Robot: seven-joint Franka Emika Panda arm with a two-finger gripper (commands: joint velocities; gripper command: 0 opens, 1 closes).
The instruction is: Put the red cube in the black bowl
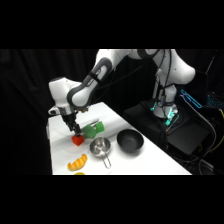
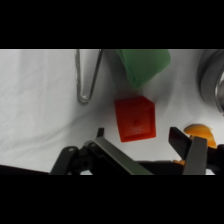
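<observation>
Side view — the tool (image 1: 74,131) hung just above the red cube (image 1: 77,141), which sat on the white tabletop (image 1: 120,162) close to the green object (image 1: 93,130); the black bowl (image 1: 130,141) stood well apart, beyond the metal cup (image 1: 99,147). Wrist view — the tool (image 2: 136,137) was open, fingers (image 2: 178,138) either side of the cube (image 2: 134,119), not touching it.

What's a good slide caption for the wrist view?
Open pincer poised around the red cube on the white table, green object just beyond.
</observation>
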